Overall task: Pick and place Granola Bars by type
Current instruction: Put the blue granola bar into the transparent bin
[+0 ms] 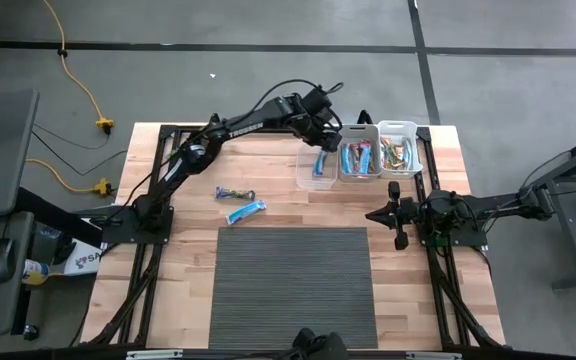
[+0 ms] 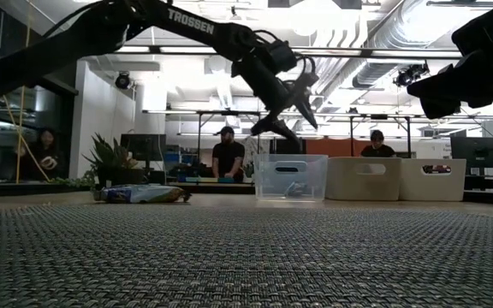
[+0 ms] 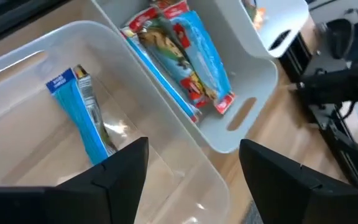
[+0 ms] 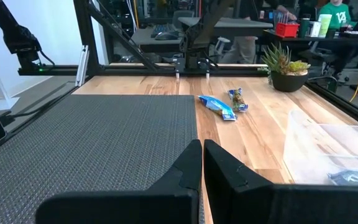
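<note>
The left gripper (image 1: 330, 135) is seen poised above the leftmost of three bins (image 1: 316, 180) lined up along the far edge of the wooden desk (image 1: 268, 170), its fingers (image 3: 120, 171) spread wide with nothing between them. Directly below, in the left wrist view, a bright blue bar (image 3: 79, 118) is shown lying inside that bin, propped against its wall. The middle bin (image 1: 360, 175) is filled with several blue-red-white bars (image 3: 185, 62), while the third bin (image 1: 400, 128) holds yellow-green bars with red (image 1: 399, 153). Two bars are left out on the bare wood, to the left of the bins and just beyond the dark ribbed mat (image 1: 293, 285): a blue one (image 1: 245, 211) and, just beside it, a darker one (image 1: 234, 193) whose type cannot be made out. The right gripper (image 1: 371, 214) is held well apart from the bins, raised over the desk at the mat's right-hand corner, its fingers pressed together and empty, as the right wrist view shows. A small potted plant (image 4: 286, 67) is seen at the desk's left edge, and people (image 2: 226, 154) are visible seated at workstations in the room behind.
</note>
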Robot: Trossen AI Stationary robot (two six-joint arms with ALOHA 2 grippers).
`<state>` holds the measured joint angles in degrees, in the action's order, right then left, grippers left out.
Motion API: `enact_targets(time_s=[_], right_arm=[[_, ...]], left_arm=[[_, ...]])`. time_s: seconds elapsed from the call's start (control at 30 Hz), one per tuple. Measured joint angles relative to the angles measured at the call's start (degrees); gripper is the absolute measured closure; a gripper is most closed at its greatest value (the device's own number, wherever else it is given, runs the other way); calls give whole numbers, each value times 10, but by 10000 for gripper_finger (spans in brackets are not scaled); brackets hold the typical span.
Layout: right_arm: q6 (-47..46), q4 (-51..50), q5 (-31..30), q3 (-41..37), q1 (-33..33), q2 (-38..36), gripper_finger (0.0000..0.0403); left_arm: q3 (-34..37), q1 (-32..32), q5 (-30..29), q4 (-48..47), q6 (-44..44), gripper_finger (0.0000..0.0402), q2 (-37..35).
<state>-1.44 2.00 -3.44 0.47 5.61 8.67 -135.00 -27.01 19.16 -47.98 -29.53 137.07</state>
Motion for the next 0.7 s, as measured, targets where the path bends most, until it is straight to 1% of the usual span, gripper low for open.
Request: enact_targets(time_s=[0.13,0.2,0.37,0.53,0.7], right_arm=[[0,0,0,0,0,0,402],[0,0,0,0,0,0,402],[0,0,0,0,0,0,402],[0,0,0,0,0,0,402],[0,0,0,0,0,0,402]], left_arm=[[0,0,9,-3,18,154,-15],[0,-3,8,-16,26,154,-23],[0,-4,5,-15,30,154,-46],[0,-3,-3,-16,66,154,-81],[0,-4,-5,-15,76,154,-103]])
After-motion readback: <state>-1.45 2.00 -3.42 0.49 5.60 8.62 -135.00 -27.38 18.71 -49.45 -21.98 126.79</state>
